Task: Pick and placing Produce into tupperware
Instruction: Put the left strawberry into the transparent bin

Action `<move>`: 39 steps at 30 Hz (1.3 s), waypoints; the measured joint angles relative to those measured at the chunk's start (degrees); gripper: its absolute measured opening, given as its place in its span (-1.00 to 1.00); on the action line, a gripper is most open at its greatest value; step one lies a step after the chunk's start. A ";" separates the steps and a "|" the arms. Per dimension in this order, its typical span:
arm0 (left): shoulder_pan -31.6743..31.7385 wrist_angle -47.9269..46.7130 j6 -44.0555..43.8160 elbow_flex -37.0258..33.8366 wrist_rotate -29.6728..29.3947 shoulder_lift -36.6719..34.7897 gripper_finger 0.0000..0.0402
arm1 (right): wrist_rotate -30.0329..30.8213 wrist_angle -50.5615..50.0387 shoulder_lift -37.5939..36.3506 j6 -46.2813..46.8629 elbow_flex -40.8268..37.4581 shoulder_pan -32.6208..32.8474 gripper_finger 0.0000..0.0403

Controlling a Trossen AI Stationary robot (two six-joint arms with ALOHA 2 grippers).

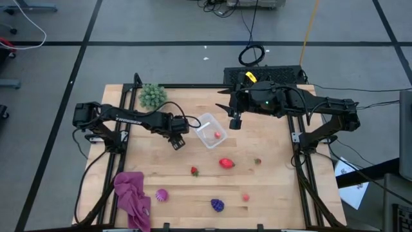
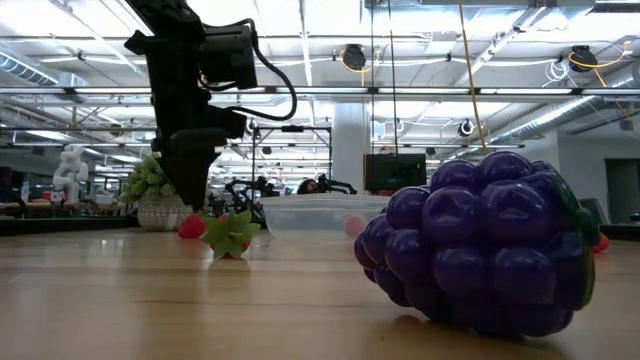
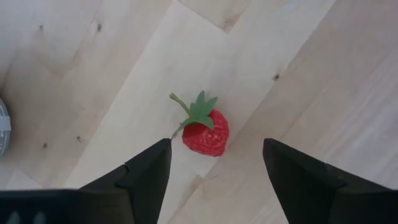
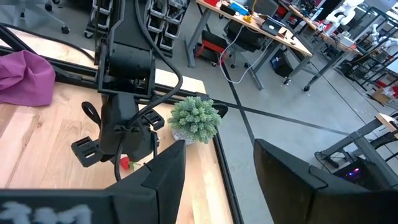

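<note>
The tupperware (image 1: 207,129) is a clear container at mid-table with a pink-red piece (image 1: 217,135) inside. My left gripper (image 1: 177,142) hovers open just left of it, pointing down. In its wrist view a small red strawberry (image 3: 206,132) with green leaves lies on the wood ahead of the open fingers (image 3: 216,143), untouched. My right gripper (image 1: 235,122) hangs open above the table at the container's far right side. Loose produce lies nearer: the strawberry (image 1: 194,171), a red piece (image 1: 226,163), a brownish one (image 1: 257,161), a pink one (image 1: 246,197), purple grapes (image 1: 217,205) and a magenta piece (image 1: 161,194).
A spiky green plant (image 1: 152,95) stands at the far left corner. A magenta cloth (image 1: 132,196) lies crumpled at the near left edge. In the low view the grapes (image 2: 480,240) loom close, with the container (image 2: 320,212) behind. Bare wood lies right of the container.
</note>
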 joint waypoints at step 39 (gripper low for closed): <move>1.49 4.42 2.06 -0.13 3.05 7.12 0.19 | -0.04 -0.42 0.02 0.22 0.00 0.02 -0.10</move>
